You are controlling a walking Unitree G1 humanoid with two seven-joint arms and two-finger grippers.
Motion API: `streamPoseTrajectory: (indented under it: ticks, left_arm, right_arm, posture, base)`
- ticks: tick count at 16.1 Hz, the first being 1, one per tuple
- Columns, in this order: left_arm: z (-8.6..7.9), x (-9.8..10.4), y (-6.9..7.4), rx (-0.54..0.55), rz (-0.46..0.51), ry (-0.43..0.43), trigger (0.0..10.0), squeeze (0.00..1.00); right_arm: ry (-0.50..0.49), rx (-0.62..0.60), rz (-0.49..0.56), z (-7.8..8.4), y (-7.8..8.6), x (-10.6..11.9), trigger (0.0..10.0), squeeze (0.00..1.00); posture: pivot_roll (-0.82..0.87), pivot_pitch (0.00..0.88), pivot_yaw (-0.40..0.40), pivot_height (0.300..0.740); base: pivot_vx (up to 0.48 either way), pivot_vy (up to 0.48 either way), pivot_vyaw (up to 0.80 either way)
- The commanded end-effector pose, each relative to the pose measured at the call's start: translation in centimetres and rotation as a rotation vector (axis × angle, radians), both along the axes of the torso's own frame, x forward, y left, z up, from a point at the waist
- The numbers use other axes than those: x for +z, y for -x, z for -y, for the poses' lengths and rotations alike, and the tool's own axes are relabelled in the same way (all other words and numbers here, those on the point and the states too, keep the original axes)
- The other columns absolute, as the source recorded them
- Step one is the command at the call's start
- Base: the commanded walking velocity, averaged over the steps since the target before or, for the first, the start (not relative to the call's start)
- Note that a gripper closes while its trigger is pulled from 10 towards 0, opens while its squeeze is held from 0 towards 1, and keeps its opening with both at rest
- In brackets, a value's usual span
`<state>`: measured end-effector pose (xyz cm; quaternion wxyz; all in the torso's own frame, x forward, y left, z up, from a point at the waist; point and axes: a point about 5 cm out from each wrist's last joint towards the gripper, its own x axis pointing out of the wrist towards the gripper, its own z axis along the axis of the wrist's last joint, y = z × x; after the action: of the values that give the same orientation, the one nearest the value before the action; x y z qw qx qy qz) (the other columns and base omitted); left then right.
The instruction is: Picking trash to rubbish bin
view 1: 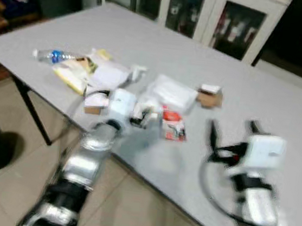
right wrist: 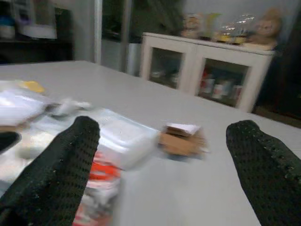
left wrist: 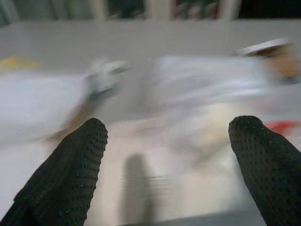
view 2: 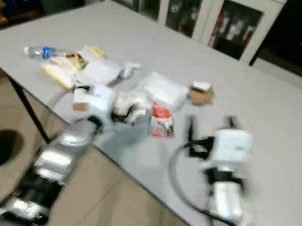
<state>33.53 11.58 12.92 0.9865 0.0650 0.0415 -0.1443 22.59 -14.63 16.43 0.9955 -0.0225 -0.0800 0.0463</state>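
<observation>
Left tool closing in on the trash pile at the table's near edge

The left tool (view 1: pixel 140 114), fingers spread apart, is sitting at the near side of the trash pile (view 1: pixel 142 93), touching or almost touching it; the right tool (view 1: pixel 230 135), also spread open, is hovering over bare table (view 1: pixel 263 87), off to the red packet's (view 1: pixel 172 125) right. The pile is stretching leftward from the packet, its long axis along the table edge, ending at the bottle (view 1: pixel 54 55), neck pointing left. The left arm looks nearer.

The desk (view 1: pixel 148 42) is smooth, matt grey. On it lie a clear plastic bottle (view 1: pixel 54 56), a glossy white plastic box (view 1: pixel 169 93) and torn brown cardboard (view 1: pixel 209 98). The tool fingers (left wrist: pixel 66 174) are black, dimpled rubber.
</observation>
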Motion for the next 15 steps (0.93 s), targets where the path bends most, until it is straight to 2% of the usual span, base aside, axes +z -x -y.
streamPoseTrajectory:
  ticks: [1,11,15]
  left_arm:
    - [1.1,0.3,0.0,-0.029,0.009,0.002,10.0,0.0]
    - [1.3,0.0,-0.8,-0.034,0.005,-0.069,10.0,0.0]
    - [1.5,1.4,-2.1,-0.047,0.062,-0.098,10.0,0.0]
  right_arm:
    - [0.01,-0.026,0.007,0.7,0.1,0.2,10.0,0.0]
    - [0.007,-0.028,0.004,0.7,0.3,0.2,10.0,0.0]
    - [0.009,-0.029,0.009,0.7,0.3,0.4,10.0,0.0]
  posture:
    - [0.1,0.103,-0.029,0.74]
    - [0.09,0.116,-0.03,0.74]
    - [0.09,0.113,-0.025,0.74]
  base:
    - [0.0,0.0,0.0]
    - [0.0,0.0,0.0]
    - [0.0,0.0,0.0]
